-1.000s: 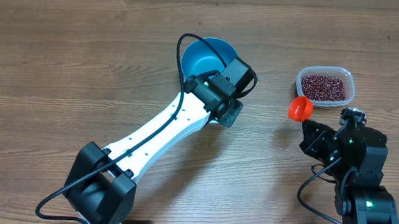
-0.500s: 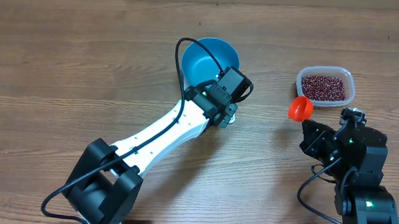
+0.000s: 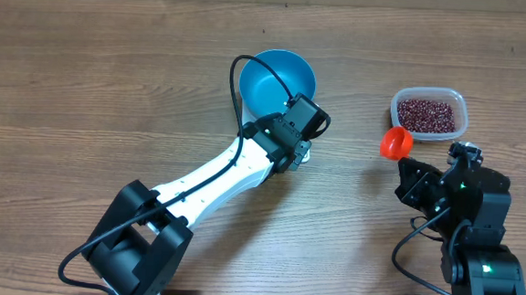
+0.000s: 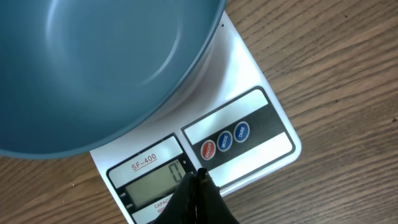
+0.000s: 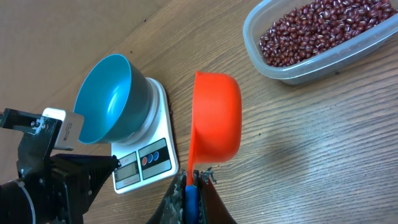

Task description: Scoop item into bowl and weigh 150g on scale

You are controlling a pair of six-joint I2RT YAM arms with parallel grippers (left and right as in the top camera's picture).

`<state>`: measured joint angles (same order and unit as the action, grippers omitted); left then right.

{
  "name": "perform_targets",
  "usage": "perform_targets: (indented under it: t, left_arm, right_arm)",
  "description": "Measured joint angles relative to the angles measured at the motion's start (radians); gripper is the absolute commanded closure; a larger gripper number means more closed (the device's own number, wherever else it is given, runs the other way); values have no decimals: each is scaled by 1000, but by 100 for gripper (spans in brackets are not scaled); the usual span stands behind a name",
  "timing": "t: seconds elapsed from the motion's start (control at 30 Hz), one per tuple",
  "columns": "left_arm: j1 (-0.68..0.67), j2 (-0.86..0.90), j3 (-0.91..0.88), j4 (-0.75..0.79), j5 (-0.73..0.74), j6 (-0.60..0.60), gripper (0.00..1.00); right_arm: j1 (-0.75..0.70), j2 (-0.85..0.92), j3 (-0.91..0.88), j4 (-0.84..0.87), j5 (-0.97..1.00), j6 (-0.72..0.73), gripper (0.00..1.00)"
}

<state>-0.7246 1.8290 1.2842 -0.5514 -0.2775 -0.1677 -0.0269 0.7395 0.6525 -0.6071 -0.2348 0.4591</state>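
At the near edge of the scale (image 4: pixel 249 134), the left tool (image 4: pixel 198 178) is clenched with nothing between its fingers. Its tip is over the display, just beside the red button; whether it touches the scale I cannot tell. Behind it the blue bowl (image 4: pixel 93 62) stands empty on the scale. On the other side, the right tool (image 5: pixel 191 183) is clenched on the handle of an orange scoop (image 5: pixel 216 115), which is empty and held over the counter (image 5: pixel 323 155). Further out, the beans (image 5: pixel 317 31) lie in a clear tub (image 5: pixel 311 70), well apart from the bowl.
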Motion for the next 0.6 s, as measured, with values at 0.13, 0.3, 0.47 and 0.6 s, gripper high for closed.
perform_targets:
  t: [0.13,0.3,0.47,0.6]
  left_arm:
    - [0,0,-1,6,-3,14,96]
    - [0,0,-1,6,-4,15,96]
    - [0,0,-3,6,-4,15,96]
    - [0,0,-28,16,-4,15,96]
  right_arm:
    - [0,0,0,0,0,0,96]
    - [0,0,0,0,0,0,96]
    - [0,0,0,0,0,0,96]
    - [0,0,0,-1,0,0,96]
